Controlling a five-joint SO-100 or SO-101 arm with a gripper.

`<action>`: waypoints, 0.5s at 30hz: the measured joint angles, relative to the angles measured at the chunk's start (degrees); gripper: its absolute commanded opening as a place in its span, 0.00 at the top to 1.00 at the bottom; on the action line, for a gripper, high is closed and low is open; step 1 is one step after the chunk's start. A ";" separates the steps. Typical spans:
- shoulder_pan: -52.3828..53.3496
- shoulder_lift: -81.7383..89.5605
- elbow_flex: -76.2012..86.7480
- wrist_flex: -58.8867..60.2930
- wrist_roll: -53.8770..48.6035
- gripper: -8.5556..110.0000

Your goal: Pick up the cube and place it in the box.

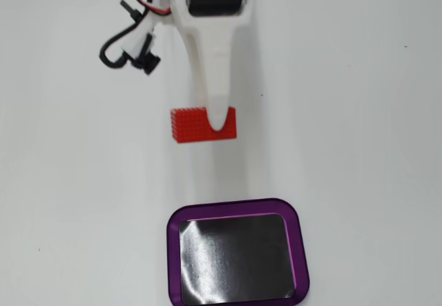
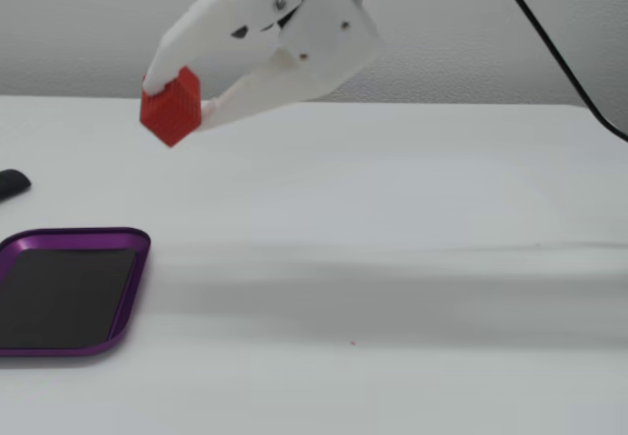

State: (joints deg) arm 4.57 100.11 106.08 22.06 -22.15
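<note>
While the gripper (image 2: pixel 177 111) is clamped on the cube (image 2: pixel 171 108), which sits between its fingertips clear above the table (image 2: pixel 392 209), the carry should stay level and slow until directly over the box (image 2: pixel 74 237). Release only once low over the black bottom. Box lies below and ahead of the gripper, well apart, empty.

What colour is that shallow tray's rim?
Glossy purple rim around a shiny black bottom, clearest in the fixed view from above.
</note>
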 measured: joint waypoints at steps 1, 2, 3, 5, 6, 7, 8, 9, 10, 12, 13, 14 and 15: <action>-0.35 -1.67 -0.35 -0.26 0.00 0.93; -0.53 -3.43 -1.41 -0.35 0.00 0.93; -0.53 -5.36 -2.90 -0.35 0.00 0.93; -0.35 -9.23 -6.15 -0.53 0.00 0.93; -0.18 -11.16 -7.82 -0.53 0.00 0.93; 0.09 -13.01 -9.58 -0.53 0.00 0.93; 0.18 -14.85 -11.34 -0.18 0.00 0.93; 0.26 -16.52 -13.36 0.53 0.00 0.93; 0.18 -18.19 -15.56 1.41 0.00 0.93; 0.09 -21.62 -20.21 3.52 0.00 0.93; -0.09 -23.38 -22.59 4.66 0.00 0.93; -0.18 -25.05 -25.05 6.15 0.00 0.93; -0.26 -26.63 -27.25 7.56 0.00 0.93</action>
State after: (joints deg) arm 4.31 73.48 78.84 29.62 -22.15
